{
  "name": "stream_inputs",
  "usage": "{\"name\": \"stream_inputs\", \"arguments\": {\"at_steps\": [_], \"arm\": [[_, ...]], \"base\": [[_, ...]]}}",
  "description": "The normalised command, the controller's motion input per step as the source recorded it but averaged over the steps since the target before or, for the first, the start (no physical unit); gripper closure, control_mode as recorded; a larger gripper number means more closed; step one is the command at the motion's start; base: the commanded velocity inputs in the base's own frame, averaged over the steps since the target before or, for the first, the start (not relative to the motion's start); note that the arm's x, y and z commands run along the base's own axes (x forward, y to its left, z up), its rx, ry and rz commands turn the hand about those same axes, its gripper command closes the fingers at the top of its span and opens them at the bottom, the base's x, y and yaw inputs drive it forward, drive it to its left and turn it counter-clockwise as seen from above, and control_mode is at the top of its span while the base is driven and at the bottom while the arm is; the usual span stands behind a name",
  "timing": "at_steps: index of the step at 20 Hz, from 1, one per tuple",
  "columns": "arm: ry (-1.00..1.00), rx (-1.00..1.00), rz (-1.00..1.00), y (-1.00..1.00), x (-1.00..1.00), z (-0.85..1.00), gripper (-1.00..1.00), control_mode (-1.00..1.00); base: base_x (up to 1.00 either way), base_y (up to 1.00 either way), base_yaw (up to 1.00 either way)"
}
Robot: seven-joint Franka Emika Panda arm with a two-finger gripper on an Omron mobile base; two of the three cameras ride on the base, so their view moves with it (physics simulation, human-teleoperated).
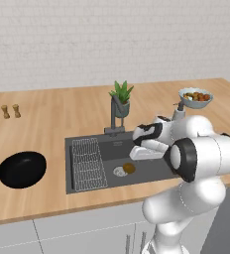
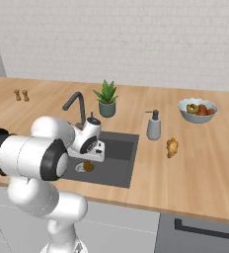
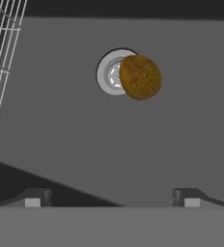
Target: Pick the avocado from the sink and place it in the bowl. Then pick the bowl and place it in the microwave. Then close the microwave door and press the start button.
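Fingers spread wide above the sink, gripping nothing.

The fingers hang apart over the sink floor; the avocado lies ahead of them, overlapping the round drain, with bare grey floor all round. The wire rack fills the sink's left end. The black bowl sits on the counter, well left.

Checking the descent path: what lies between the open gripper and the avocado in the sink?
Nothing: in the hand view, bare sink floor stretches from the gripper to the avocado beside the drain.
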Motion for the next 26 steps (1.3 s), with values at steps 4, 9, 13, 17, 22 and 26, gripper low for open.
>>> {"name": "stream_inputs", "arguments": {"at_steps": [4,9,13,17,22,26], "arm": [[0.02,0.00,0.00,0.16,0.45,-0.25,-1.00,-1.00],[0.03,0.00,0.00,0.08,0.20,-0.42,-1.00,-1.00],[0.00,0.00,0.00,0.00,0.13,-0.44,-1.00,-1.00],[0.00,0.00,0.00,0.00,0.16,-0.36,-1.00,-1.00],[0.02,0.00,0.00,0.00,0.33,-0.19,-1.00,-1.00],[0.03,0.00,0.00,0.00,0.43,-0.12,-1.00,-1.00]], "base": [[0.00,0.00,0.00],[0.00,0.00,0.00],[0.00,0.00,0.00],[0.00,0.00,0.00],[0.00,0.00,0.00],[0.00,0.00,0.00]]}}
